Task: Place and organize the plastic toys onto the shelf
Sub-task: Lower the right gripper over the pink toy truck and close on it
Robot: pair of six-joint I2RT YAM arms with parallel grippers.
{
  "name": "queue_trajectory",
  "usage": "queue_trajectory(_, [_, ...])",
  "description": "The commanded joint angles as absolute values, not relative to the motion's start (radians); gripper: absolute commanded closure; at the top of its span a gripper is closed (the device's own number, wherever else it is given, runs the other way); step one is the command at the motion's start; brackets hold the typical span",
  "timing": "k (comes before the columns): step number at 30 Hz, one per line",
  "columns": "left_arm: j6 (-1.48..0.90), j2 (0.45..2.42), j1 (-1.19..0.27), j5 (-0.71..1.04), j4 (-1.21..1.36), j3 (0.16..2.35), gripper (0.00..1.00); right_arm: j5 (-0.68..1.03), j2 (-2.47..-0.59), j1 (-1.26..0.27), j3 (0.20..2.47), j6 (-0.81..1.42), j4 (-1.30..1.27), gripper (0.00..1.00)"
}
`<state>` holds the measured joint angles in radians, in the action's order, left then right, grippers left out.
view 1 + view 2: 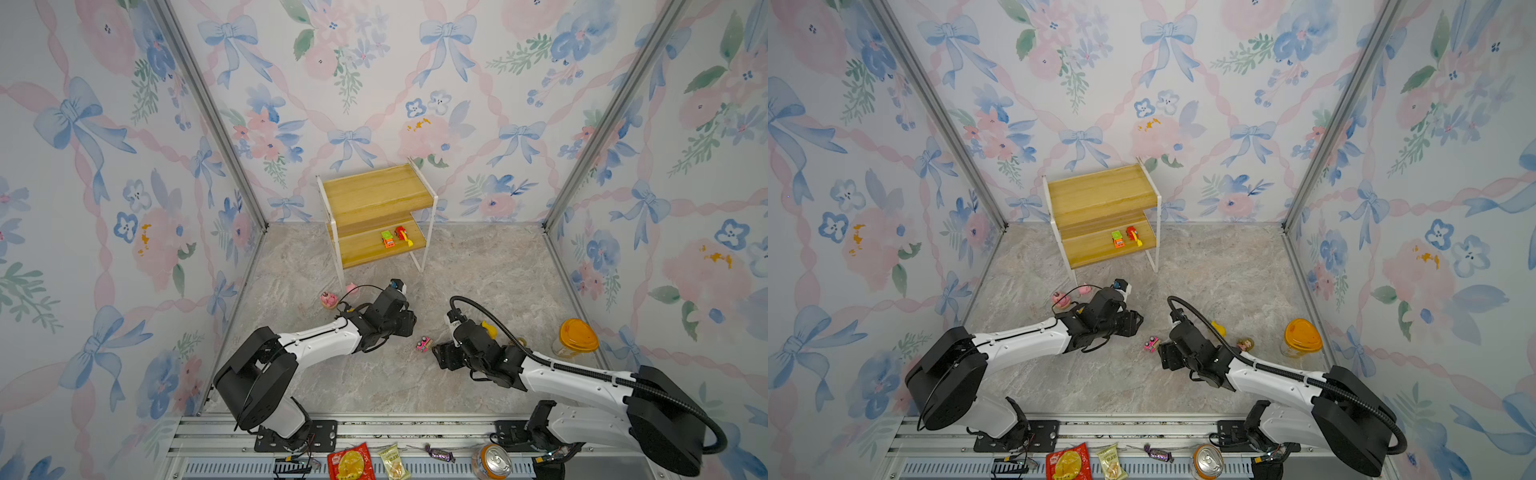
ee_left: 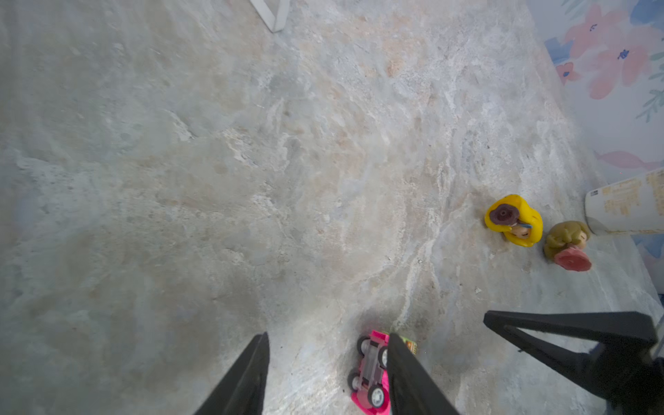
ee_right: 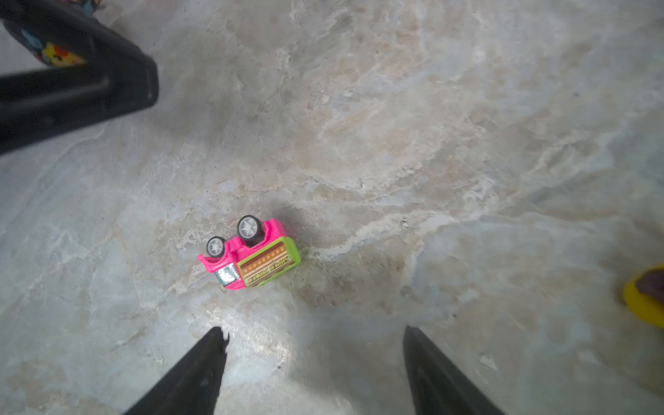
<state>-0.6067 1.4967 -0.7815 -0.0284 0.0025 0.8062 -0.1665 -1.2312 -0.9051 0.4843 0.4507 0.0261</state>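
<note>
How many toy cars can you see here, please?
3. The green-orange car and the red car sit side by side on the shelf's lower board; the pink car lies tipped over on the floor. Others may be hidden.

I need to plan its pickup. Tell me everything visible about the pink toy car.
The pink plastic toy car lies tipped over on the marble-look tabletop, black wheels with silver hubs and grey underside exposed; its lime-green box bears a brown striped sticker. It rests between the open left gripper and right gripper, touching neither.

The marbled tabletop bore an overturned pink car between the left claw and right claw, with the shelf standing beyond both.
</note>
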Motion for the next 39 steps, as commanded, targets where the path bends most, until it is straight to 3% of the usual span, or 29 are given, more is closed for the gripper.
queue_trajectory(1, [-0.607,1.449,-0.764,-0.033,0.001,0.771,0.43,-0.175,-1.267,-0.929,0.497,0.314,-0.099,0.18])
queue_trajectory(12, [-0.607,1.390,-0.745,-0.039,0.018,0.716,0.38,-0.087,-1.344,-0.933,0.353,0.195,-0.433,0.18])
queue_trajectory(39, [-0.589,1.406,-0.693,0.017,0.071,0.692,0.36,-0.043,-1.493,-0.889,0.435,0.112,-0.423,0.34])
